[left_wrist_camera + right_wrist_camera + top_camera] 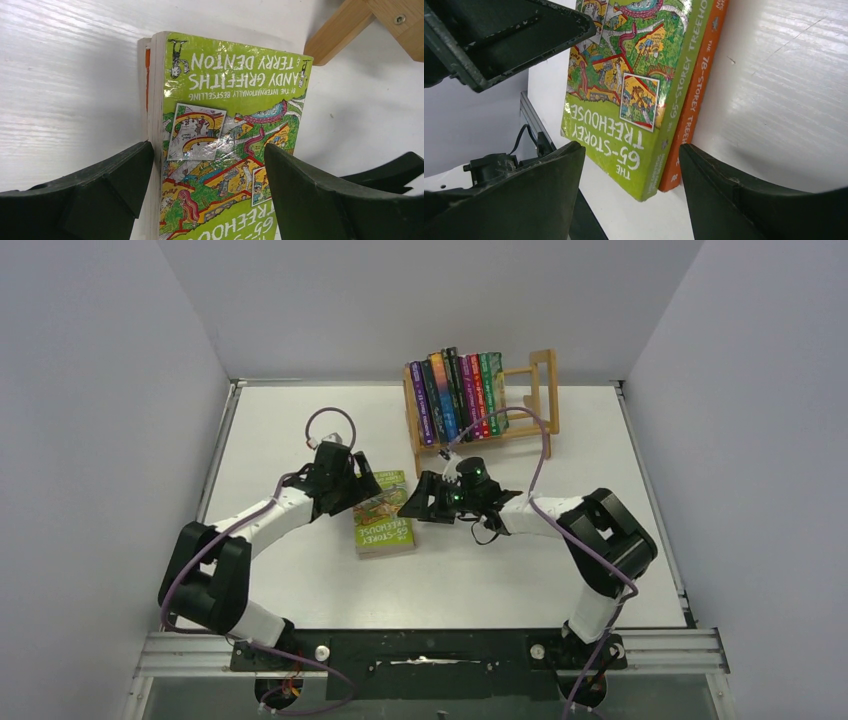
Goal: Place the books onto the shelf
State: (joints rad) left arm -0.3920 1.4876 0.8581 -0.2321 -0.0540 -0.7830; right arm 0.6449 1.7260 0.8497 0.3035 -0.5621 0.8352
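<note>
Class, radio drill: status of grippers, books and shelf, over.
Left gripper open, right gripper open, neither holding. Green book lies on orange book on table. Shelf part-filled, right end free. Nothing blocking.

A white table (270,440) with faint grain spreads beneath the fingers (310,200). Plain pale grey walls (100,390) close it in beyond and on both sides of them. Even light gleams off the tabletop.

green book cover (230,145): glossy laminated card, glare patches, faint creases
page edges (156,100): off-white paper, matt, slightly rough
orange book spine (694,100): card, duller sheen
shelf (350,25): pale wood, smooth
screw (399,19): bright metal
table (65,75): white, soft sheen, fine streaks
left gripper fingers (110,185): dark matt plastic
right gripper fingers (734,200): dark matt plastic, edges scuffed
</note>
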